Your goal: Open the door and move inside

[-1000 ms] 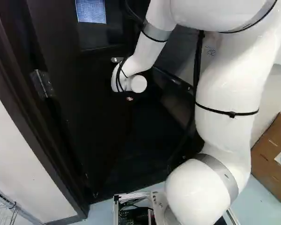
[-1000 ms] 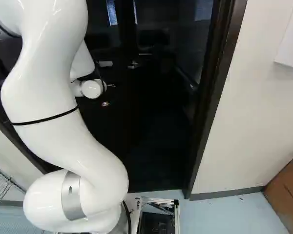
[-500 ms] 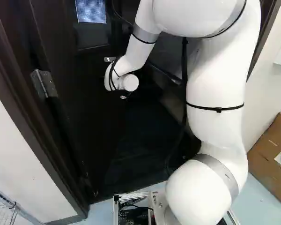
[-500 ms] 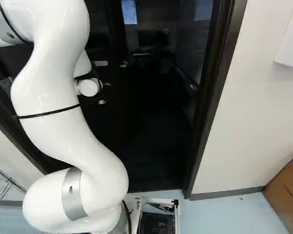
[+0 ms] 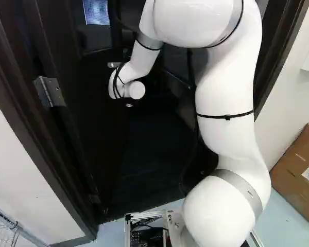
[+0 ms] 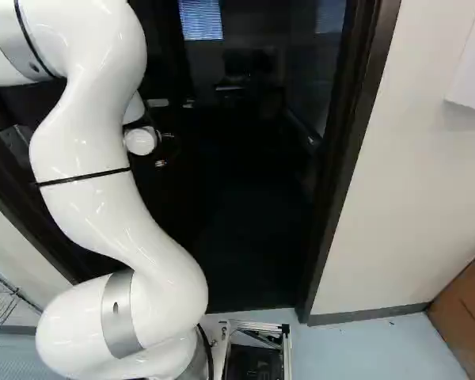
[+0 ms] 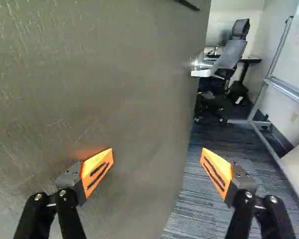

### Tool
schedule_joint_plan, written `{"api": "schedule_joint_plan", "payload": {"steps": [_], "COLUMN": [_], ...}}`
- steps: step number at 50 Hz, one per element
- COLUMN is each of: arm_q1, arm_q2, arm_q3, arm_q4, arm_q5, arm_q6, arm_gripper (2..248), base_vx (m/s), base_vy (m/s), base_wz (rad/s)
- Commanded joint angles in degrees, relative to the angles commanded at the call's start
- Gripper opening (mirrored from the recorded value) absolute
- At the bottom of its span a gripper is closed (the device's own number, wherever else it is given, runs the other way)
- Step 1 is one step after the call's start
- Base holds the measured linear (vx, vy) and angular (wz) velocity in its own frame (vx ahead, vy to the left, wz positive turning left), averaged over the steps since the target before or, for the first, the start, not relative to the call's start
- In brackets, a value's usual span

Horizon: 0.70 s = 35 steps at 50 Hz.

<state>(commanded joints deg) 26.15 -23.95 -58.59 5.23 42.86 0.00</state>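
Where pincer (image 6: 168, 149) gapes, door (image 7: 114, 74) ahead, ajar

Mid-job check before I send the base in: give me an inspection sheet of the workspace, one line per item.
Surface: pale blue floor before the doorway; striped grey carpet beyond.
Job's things: dark, flat door partly open, silver metal hinge visible; silver metal base frame outside the doorway.
Clutter: brown cardboard box and chrome wire shelf outside; grey office chair inside.
Grippers: black end effector with orange pads, open, nothing gripped; contact with the door unclear.
Cables: black cable hanging beside the white arm.
Surroundings: dark door frame, pale walls; silver metal rail inside.
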Motion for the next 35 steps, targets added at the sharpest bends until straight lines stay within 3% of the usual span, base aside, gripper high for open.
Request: {"api": "schedule_joint_plan", "payload": {"steps": [35], "arm_q1": [0.34], "arm_q2": [-0.74], "arm_q3": [-0.92], "arm_q4": [-5.2], "arm_q5": [0.0], "arm_q6": [0.0], "arm_gripper": [247], "base_vx": [0.0], "base_vy": [0.0], "base_wz": [0.0]}}
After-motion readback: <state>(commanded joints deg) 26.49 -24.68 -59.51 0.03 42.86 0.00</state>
